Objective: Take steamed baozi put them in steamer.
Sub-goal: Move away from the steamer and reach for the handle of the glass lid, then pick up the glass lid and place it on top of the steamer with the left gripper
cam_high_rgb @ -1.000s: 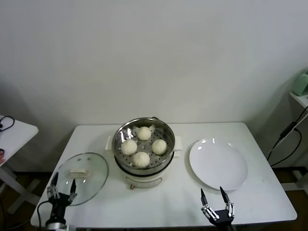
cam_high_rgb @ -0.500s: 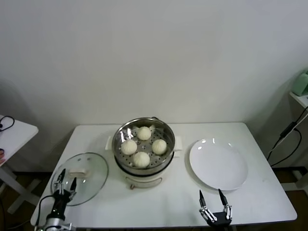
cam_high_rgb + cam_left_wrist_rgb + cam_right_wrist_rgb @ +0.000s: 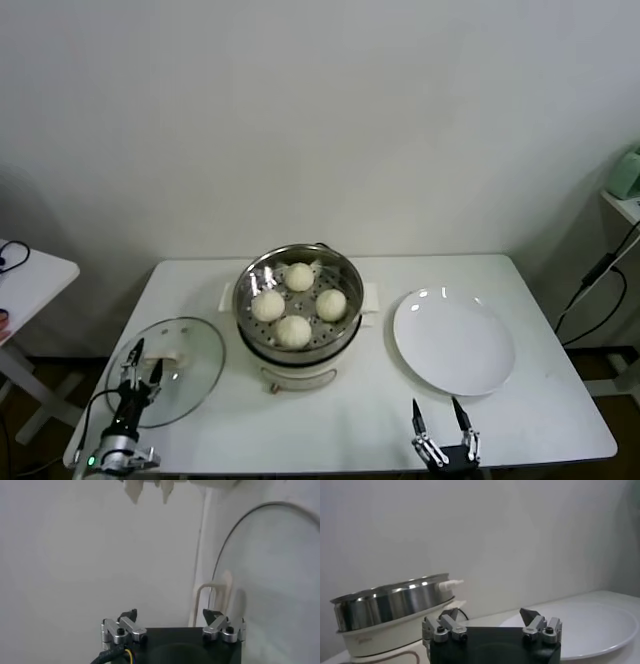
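Note:
The steamer (image 3: pixel 345 320), a shiny steel pot on a cream base, stands mid-table with several cream-white baozi (image 3: pixel 293 331) on its perforated tray. My left gripper (image 3: pixel 146 362) is open and empty at the near left, over the near edge of the glass lid (image 3: pixel 190 350). In the left wrist view its fingers (image 3: pixel 131 615) are spread wide, with the lid (image 3: pixel 270 565) just beyond. My right gripper (image 3: pixel 435 405) is open and empty at the front edge, just short of the plate. In the right wrist view the steamer (image 3: pixel 395 602) rises ahead of it.
An empty white plate (image 3: pixel 453 340) lies right of the steamer, and shows as a plate (image 3: pixel 595 625) in the right wrist view. The white table (image 3: pixel 350 420) stretches out in front of both grippers. A small side table (image 3: pixel 30 275) stands far left, and cables (image 3: pixel 600 290) hang at the right.
My left gripper has moved forward and inward, over the edge of the glass lid. The right gripper has shifted slightly to the left and lower in the view. The baozi have not moved.

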Controlling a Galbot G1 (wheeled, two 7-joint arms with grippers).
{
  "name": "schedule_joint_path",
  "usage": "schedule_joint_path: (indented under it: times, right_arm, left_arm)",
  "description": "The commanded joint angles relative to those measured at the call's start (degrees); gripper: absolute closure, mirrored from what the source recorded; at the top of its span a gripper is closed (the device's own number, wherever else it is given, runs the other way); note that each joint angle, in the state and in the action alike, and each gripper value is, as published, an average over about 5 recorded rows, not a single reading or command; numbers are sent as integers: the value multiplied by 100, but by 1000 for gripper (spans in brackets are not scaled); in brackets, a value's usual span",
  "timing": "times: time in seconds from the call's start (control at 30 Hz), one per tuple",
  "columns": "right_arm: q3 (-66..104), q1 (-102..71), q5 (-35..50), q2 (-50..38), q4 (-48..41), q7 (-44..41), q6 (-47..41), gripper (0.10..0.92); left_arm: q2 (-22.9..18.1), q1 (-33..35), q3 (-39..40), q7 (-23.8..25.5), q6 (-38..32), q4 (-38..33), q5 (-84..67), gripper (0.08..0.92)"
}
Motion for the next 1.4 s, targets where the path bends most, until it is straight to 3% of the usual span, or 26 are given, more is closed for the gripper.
schedule_joint_path:
  times: [0.03,0.4,0.5,1.2,1.4]
  right_arm:
    - [-8,-19,-5,18,8,-8,29,203]
    - [-12,-60,10,34,63,11,53,203]
    - [-33,-84,11,42,96,14,62,203]
    - [-58,-131,53,73,135,53,126,203]
    - [-45,-156,57,69,182,49,150,203]
  left_arm:
    - [18,-263,18,155,117,109,129,177]
    - [11,-324,48,190,142,169,213,177]
    - [3,-337,57,190,143,208,235,212]
    - [-44,-281,61,151,103,171,294,812]
    - [-42,-257,36,167,151,0,291,861]
